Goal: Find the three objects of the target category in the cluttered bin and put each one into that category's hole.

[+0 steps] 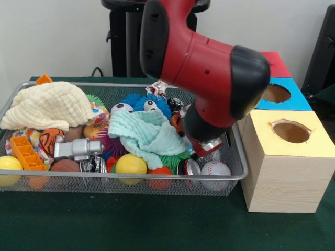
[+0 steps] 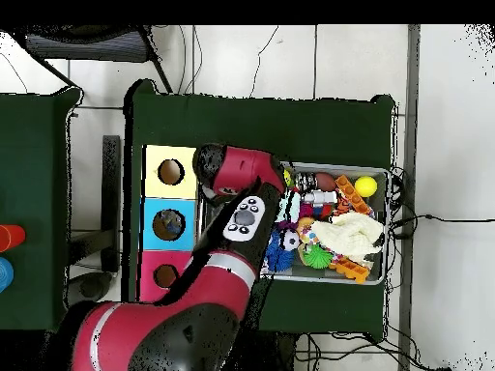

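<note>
Dipping low into the bin (image 1: 131, 181) right now, burying the claw (image 1: 203, 148) among the toys at the end nearest the boxes, most likely digging for a see-through plastic piece under the clutter; keeping the claw wide open and most likely holding nothing, though hard to see, with the bulky red and black wrist (image 1: 220, 83) blocking the front view and the arm covering it from overhead. Noting a teal cloth (image 1: 149, 133) draped just beside the claw, probably hiding things worth searching under, and a baseball (image 1: 215, 169) lying just in front of the claw against the near rim. Catching something shiny and something pale and glassy right at the claw, too hidden for calling it a target or a metal can. Spotting a crinkled, half-clear scrap (image 1: 157, 87) beyond the claw at the far rim, possibly one of the three objects, though not sure. Seeing the cream cloth (image 1: 47, 106) heaped well away from the claw at the opposite end, another likely hiding place. Looking for the hole (image 2: 166, 275): sitting outside the bin in the red-topped box (image 1: 276, 64), farthest of the three from the claw past the yellow-topped box (image 1: 285, 157) and the blue-topped box (image 1: 282, 94), so calling for a lift clear of the rim and a carry over both before any drop
</note>
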Action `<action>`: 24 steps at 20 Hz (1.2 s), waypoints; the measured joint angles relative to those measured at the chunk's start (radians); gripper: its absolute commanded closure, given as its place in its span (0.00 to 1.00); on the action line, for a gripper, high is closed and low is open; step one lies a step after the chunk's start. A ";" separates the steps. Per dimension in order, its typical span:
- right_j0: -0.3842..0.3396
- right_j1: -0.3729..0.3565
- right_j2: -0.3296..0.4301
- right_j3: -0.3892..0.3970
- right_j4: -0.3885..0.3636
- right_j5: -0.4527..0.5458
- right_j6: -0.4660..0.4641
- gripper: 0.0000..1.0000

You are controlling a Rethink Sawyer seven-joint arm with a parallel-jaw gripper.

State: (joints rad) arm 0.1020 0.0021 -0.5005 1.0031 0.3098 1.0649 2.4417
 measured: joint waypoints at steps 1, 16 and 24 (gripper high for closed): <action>-0.009 0.004 0.004 0.000 0.001 -0.003 0.000 0.00; -0.093 -0.033 0.083 0.061 0.080 -0.028 0.000 0.00; -0.159 -0.098 0.177 0.188 0.134 -0.125 0.000 0.00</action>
State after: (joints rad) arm -0.0569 -0.0963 -0.3236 1.1910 0.4435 0.9399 2.4414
